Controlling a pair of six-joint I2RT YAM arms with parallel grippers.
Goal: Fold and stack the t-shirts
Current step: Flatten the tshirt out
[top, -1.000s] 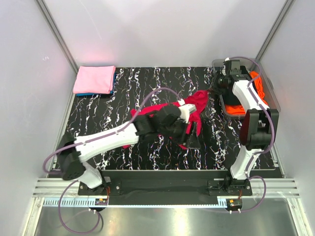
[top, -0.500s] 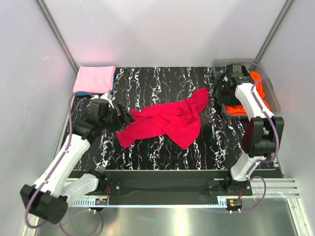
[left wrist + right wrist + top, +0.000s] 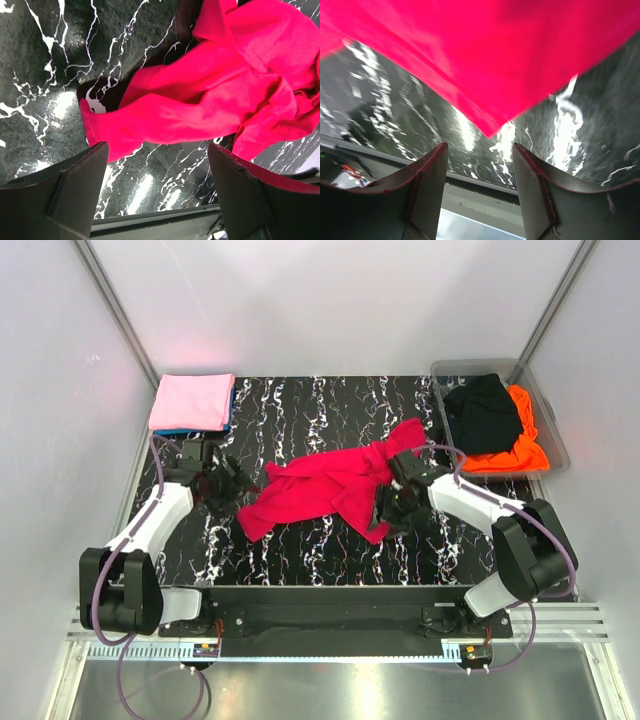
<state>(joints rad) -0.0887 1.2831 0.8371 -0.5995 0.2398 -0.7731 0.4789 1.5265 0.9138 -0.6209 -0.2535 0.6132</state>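
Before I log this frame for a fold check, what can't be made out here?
Blue t-shirt: top view, only an edge shows under the pink t-shirt.
Orange t-shirt: top view, partly under the black t-shirt.
Red t-shirt: crumpled, collar and sleeves unreadable; right wrist view blurred, cut off at the top edge.

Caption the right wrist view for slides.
Right gripper, jaws open, above corner of crimson cloth t-shirt on black marbled table.
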